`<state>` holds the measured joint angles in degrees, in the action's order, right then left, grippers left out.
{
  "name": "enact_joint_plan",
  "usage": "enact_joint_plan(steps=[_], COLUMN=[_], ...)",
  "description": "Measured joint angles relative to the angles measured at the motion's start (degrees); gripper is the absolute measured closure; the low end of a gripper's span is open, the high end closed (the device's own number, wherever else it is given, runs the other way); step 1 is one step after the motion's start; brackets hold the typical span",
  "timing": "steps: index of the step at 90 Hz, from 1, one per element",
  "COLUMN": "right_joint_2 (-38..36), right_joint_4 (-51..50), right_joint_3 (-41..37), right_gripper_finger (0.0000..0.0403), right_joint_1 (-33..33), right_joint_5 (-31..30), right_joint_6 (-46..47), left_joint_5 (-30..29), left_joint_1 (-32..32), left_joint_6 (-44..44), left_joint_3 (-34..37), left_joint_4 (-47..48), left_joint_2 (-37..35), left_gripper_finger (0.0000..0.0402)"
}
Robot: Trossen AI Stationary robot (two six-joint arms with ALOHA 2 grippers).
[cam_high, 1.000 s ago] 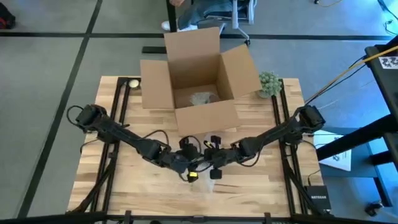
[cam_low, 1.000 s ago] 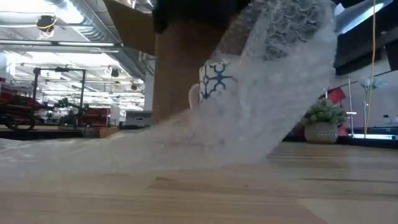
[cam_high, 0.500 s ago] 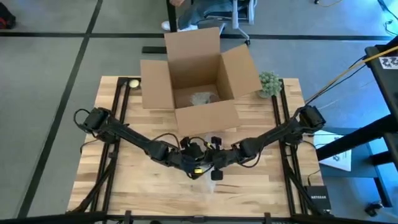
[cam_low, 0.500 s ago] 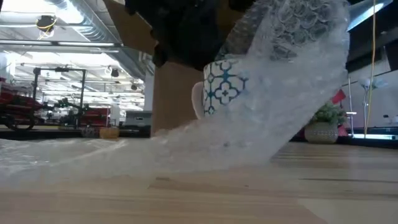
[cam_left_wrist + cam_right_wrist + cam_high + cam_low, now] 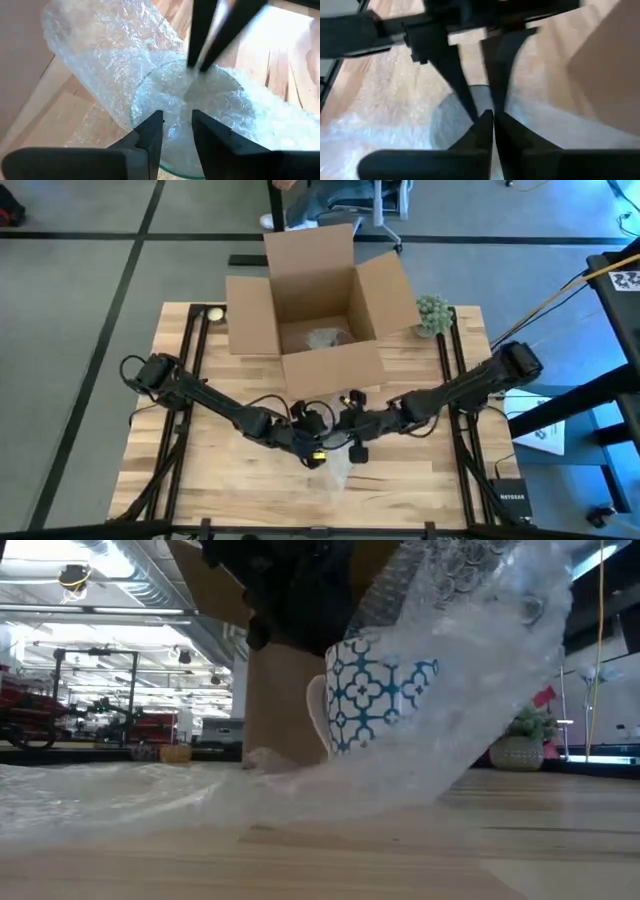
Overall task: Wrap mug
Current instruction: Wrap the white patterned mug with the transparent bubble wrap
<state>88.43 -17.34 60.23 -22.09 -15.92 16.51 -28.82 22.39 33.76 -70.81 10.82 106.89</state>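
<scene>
A white mug (image 5: 375, 690) with a teal pattern stands upright on the table's middle, under a sheet of bubble wrap (image 5: 470, 650). My left gripper (image 5: 175, 132) is partly open over the mug's mouth. My right gripper (image 5: 493, 122) meets it from the right side and is shut on nothing above the mug. In the high view the two grippers (image 5: 318, 442) (image 5: 352, 442) stand close together in front of the box. The wrap's lower part (image 5: 338, 468) lies flat on the table. My left gripper has its two fingers over the mug's mouth, inside the rim's circle. The mug is upright, its open mouth toward the gripper, with wrap over its far side. My right gripper has nothing between its shut fingertips, close to the mug's mouth. The wrap rises steeply from the table and drapes over the mug. One layer or several, I cannot tell.
An open cardboard box (image 5: 315, 300) with some wrap inside stands at the far middle of the table. A small potted plant (image 5: 433, 313) sits at the far right, and a small round object (image 5: 214, 313) at the far left.
The mug has stayed about where it was. My right gripper has drawn the wrap toward the right, so more of the mug's teal pattern now shows from under it.
</scene>
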Motion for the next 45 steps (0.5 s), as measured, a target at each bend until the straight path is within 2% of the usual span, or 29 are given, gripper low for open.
enact_joint_plan(steps=[10, 29, 45], right_joint_2=[-3.35, -5.68, -5.67], right_joint_4=[-5.84, -20.19, -13.5], right_joint_3=[-0.12, -2.33, -10.82], right_gripper_finger=[0.0402, 0.0402, 0.0402], right_joint_1=[-0.02, 0.0, 0.09], right_joint_5=[-2.57, -16.78, -22.72], right_joint_6=[1.09, 6.65, 10.63], left_joint_5=[0.0, -0.02, 0.0], left_joint_1=[0.09, 0.15, 0.17], left_joint_6=[0.0, -0.13, -0.66], left_joint_3=[0.02, 0.09, 0.09], left_joint_4=[0.01, 0.05, -0.01], left_joint_2=[0.0, 0.07, 0.09], left_gripper_finger=[0.0314, 0.0314, 0.0314])
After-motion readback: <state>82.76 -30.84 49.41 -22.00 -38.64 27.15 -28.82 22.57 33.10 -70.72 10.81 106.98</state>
